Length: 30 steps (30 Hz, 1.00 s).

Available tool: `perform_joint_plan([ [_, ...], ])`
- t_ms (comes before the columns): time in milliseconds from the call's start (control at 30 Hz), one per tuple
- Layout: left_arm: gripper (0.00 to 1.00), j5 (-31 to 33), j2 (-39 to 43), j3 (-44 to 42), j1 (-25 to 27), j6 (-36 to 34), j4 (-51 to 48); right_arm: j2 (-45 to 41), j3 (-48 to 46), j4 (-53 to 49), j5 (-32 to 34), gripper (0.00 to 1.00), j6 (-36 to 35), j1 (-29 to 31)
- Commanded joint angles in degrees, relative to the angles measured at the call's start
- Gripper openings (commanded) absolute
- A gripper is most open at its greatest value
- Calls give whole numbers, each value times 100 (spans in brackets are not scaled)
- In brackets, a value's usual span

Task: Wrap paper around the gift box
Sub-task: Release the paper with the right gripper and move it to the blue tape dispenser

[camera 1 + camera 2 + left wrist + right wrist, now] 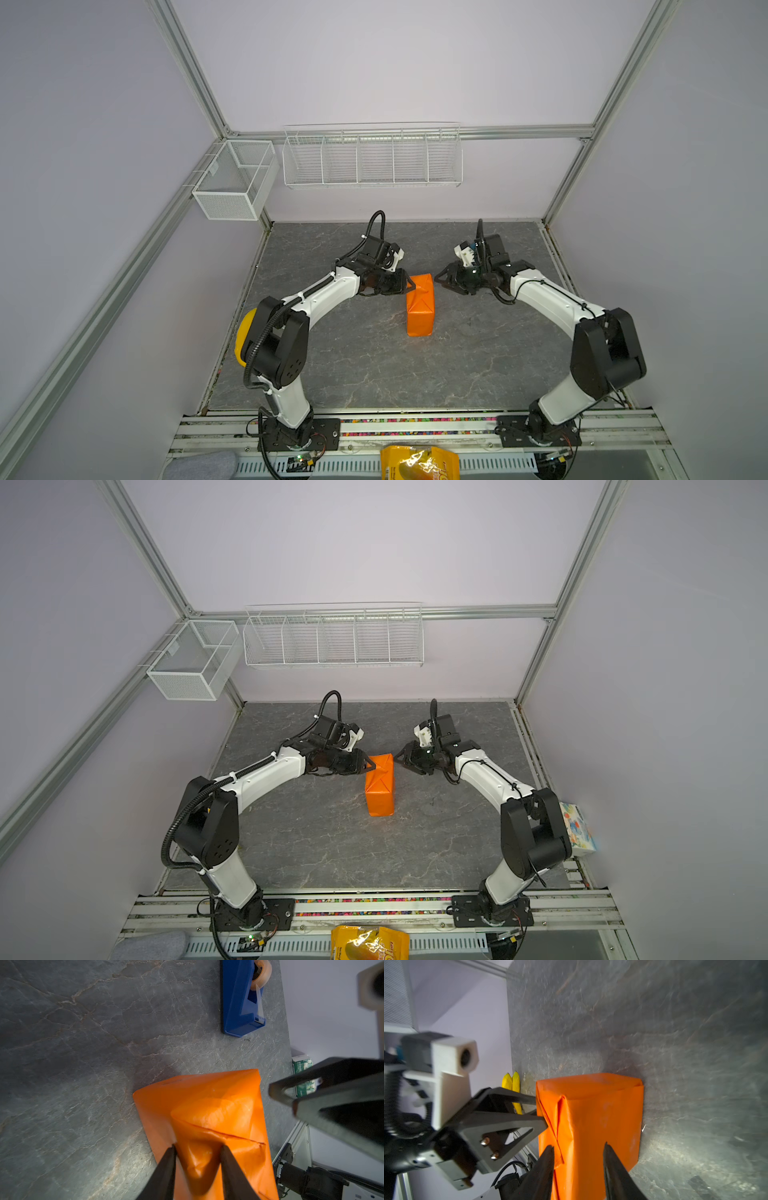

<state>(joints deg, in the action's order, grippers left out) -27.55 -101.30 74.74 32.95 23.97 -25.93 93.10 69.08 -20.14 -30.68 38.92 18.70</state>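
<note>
The orange paper [420, 305] [380, 783] is folded round a box shape in the middle of the grey table; the gift box itself is hidden under it. My left gripper [411, 286] [372, 766] meets the parcel's far left corner. In the left wrist view its fingers [173, 1153] pinch a crumpled fold of the paper [207, 1115]. My right gripper [436, 279] [397, 757] hovers just off the far right side, not touching. In the right wrist view it [579, 1147] stands open in front of the paper [600, 1118].
A blue tape dispenser [241, 1001] lies on the table beyond the parcel. Bananas [512, 1086] sit at the left table edge, a tissue pack [577, 827] at the right. A yellow snack bag [419, 461] lies at the front. Wire baskets [372, 156] hang on the back wall.
</note>
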Motion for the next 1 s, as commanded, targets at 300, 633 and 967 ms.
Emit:
perform_joint_plan([
  [300,35,186,-445,-209,68,-220,-526,919,768,-236,-743,49,-821,-1881],
  [633,35,-134,-826,346,123,-1036,-1115,1862,1010,-187,-1353,45,-1088,-2482],
  [967,35,-422,-1295,1046,274,-1761,-1738,2399,979,178,-1798,38,-897,-2448],
])
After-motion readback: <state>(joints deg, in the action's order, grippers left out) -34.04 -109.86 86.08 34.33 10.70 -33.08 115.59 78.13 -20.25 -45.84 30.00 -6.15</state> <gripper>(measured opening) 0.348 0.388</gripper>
